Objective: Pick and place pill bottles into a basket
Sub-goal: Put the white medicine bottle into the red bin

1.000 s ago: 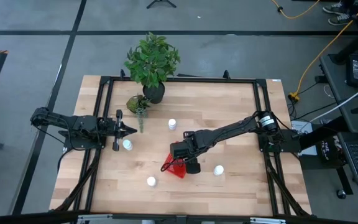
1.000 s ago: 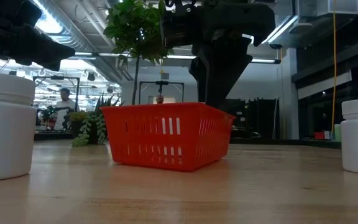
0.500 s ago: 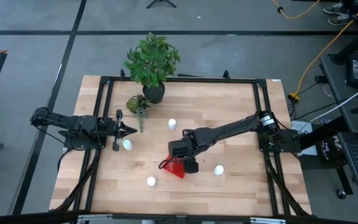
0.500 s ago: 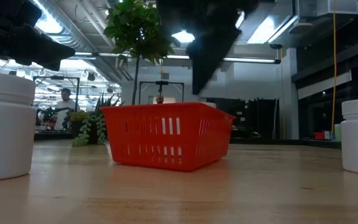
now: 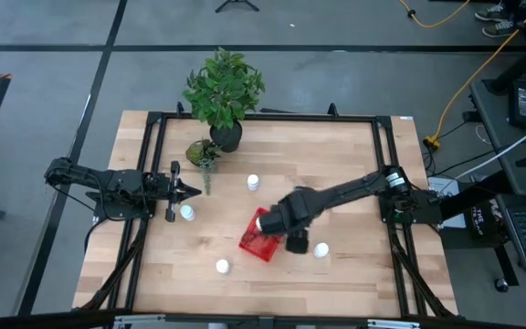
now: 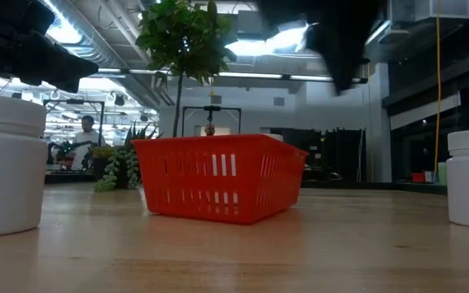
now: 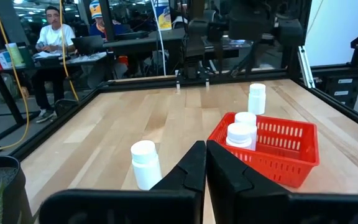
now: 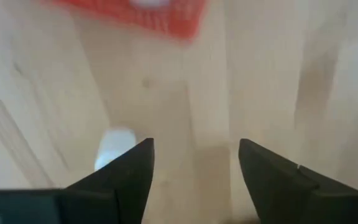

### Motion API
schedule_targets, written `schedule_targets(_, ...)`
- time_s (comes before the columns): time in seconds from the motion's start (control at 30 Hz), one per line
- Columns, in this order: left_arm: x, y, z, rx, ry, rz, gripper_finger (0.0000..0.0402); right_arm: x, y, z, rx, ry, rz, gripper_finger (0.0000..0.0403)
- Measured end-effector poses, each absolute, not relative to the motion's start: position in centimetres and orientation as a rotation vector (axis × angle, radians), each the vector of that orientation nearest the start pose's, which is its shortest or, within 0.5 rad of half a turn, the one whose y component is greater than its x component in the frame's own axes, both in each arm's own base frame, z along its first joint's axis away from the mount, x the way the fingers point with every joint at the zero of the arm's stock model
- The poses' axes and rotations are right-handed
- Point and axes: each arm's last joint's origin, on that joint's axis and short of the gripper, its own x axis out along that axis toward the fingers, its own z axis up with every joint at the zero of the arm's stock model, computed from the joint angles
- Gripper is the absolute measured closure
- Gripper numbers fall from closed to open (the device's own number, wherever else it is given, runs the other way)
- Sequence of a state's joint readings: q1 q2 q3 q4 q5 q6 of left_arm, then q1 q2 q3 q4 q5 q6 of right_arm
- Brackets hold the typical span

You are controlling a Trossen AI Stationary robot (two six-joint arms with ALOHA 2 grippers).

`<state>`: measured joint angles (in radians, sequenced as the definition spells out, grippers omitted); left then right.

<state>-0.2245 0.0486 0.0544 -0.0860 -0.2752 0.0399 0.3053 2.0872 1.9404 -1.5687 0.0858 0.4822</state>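
The red basket (image 5: 256, 239) stands mid-table; it also shows in the low view (image 6: 218, 187) and the left wrist view (image 7: 272, 146), where two white pill bottles (image 7: 241, 130) stand inside it. Loose bottles stand on the table at the near right (image 5: 321, 249), the near left (image 5: 222, 266), the far middle (image 5: 253, 182) and beside my left gripper (image 5: 187, 212). My right gripper (image 5: 296, 242) is open and empty, between the basket and the near-right bottle, which also shows in the right wrist view (image 8: 114, 149). My left gripper (image 5: 190, 191) is shut and empty at the table's left.
A potted plant (image 5: 224, 91) and a small trailing green plant (image 5: 203, 153) stand at the table's far edge. A black frame (image 5: 153, 119) runs round the table. A seated person (image 7: 51, 31) shows beyond the table.
My right gripper has risen from just above the basket and gone toward the table's right edge, toward the near-right bottle. The basket has stayed where it was.
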Motion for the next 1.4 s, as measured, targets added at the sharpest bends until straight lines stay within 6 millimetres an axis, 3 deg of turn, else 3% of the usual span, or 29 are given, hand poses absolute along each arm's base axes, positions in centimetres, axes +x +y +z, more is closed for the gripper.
schedule_targets(0.3,9.6,-1.4,17.0,0.059,0.079,0.05,0.0396,34.4,17.6,26.5,-0.034,1.59,-0.246,0.0168)
schedule_targets(0.67,9.6,-1.4,17.0,0.06,0.078,0.049,0.0398,32.3,22.2,26.5,-0.217,1.495,-0.119,0.0168)
schedule_targets(0.83,9.6,-1.4,17.0,0.06,0.078,0.049,0.0394,32.7,22.6,26.5,-0.348,1.463,0.057,0.0168)
schedule_targets(1.4,9.6,-1.4,17.0,0.06,0.078,0.049,0.0393,33.6,21.4,26.3,-0.073,1.426,-0.206,0.0168)
